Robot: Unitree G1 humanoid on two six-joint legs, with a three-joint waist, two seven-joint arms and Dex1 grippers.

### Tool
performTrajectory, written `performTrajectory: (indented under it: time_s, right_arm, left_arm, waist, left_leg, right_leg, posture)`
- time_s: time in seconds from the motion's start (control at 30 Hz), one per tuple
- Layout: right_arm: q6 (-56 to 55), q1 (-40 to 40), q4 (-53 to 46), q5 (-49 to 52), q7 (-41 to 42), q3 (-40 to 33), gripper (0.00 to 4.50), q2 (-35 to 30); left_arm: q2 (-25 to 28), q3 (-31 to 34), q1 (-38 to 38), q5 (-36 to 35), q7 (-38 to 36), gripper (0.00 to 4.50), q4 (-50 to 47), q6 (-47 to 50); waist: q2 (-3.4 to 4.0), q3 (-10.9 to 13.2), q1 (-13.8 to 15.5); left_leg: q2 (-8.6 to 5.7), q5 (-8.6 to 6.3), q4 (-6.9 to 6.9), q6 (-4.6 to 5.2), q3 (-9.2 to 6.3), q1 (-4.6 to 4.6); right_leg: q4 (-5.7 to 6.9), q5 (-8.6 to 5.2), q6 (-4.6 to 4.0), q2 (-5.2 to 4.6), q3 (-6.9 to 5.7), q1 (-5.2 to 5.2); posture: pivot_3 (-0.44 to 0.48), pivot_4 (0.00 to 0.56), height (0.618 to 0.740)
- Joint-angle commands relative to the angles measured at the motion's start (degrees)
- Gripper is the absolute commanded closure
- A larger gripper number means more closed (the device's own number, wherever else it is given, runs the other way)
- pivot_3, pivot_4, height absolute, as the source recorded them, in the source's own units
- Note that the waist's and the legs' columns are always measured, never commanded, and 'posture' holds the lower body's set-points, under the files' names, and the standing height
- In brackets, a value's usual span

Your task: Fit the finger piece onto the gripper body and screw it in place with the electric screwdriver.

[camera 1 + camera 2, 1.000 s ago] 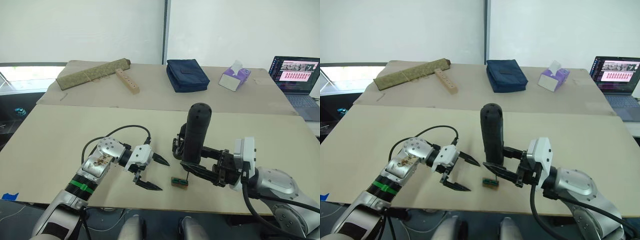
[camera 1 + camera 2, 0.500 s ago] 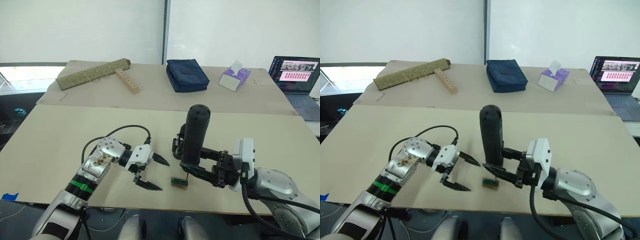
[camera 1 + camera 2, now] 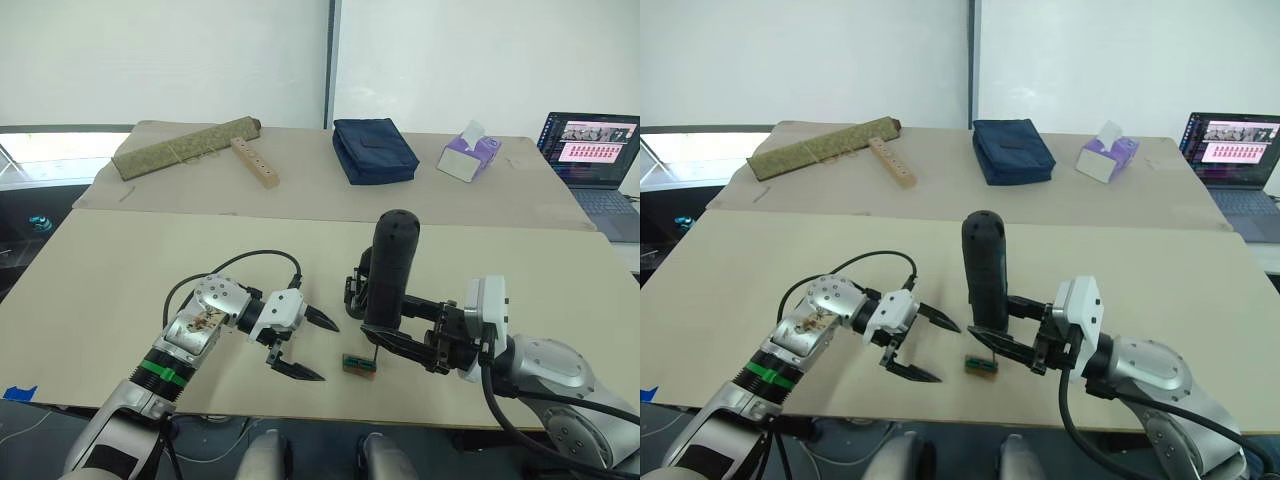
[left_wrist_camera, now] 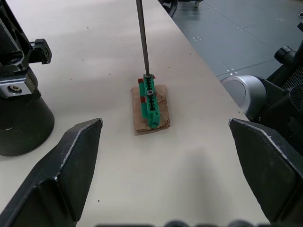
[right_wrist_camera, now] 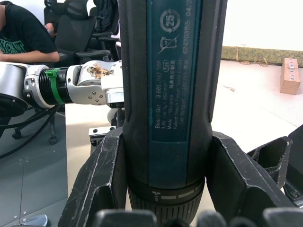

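Left eye view showed the right gripper [image 3: 400, 338] clenched around the electric screwdriver [image 3: 388, 270], which stood upright, bit down. The left gripper [image 3: 312, 348] hung released just beside it.

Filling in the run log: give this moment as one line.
right gripper: shut on electric screwdriver, upright | bit on green-and-brown block | left gripper: open, empty
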Motion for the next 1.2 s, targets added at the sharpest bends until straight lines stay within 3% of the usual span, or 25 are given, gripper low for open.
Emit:
performTrajectory:
  time_s: [0.03,0.6,0.97,1.2]
  right_arm:
    - [-1.44,0.37,-3.13,1.01,-0.14,-1.30,2.59,0.16]
    - [5.02,-5.50,-6.65,13.04,-5.38,-5.86,2.59,-4.44]
    - [17.34,-26.39,2.45,29.33,-17.03,-3.04,2.59,-3.99]
    - [22.37,-39.15,8.85,31.59,-20.96,0.02,2.59,-2.07]
  left_arm:
    - [-0.18,0.68,-0.74,-0.61,-0.09,0.00,-1.66,0.01]
    - [0.79,2.03,0.78,-4.01,-0.04,0.00,-5.35,6.96]
    - [2.80,5.49,0.59,-5.32,1.94,0.00,-5.80,10.12]
    - [4.42,8.36,-2.47,-6.80,1.27,0.00,-1.79,13.14]
  waist:
    - [0.00,0.00,0.01]
    - [0.00,0.00,-0.11]
    - [-0.01,0.01,-0.44]
    - [0.00,0.01,-0.67]
  left_leg:
    - [0.00,0.00,0.00,0.00,0.00,0.00]
    - [0.00,0.00,0.00,0.00,-0.01,0.00]
    - [0.03,0.00,-0.02,0.00,-0.19,-0.03]
    - [0.04,0.00,-0.01,0.01,-0.22,-0.04]
  right_leg:
    - [0.00,0.00,0.00,0.00,0.00,0.00]
    - [0.00,0.00,0.00,-0.01,0.01,-0.01]
    - [0.00,0.02,-0.02,-0.02,0.02,-0.05]
    - [0.03,0.02,-0.03,-0.02,0.01,-0.08]
  posture:
    - [0.000,0.150,0.738]
    - [0.000,0.150,0.738]
    - [0.000,0.150,0.738]
    - [0.000,0.150,0.738]
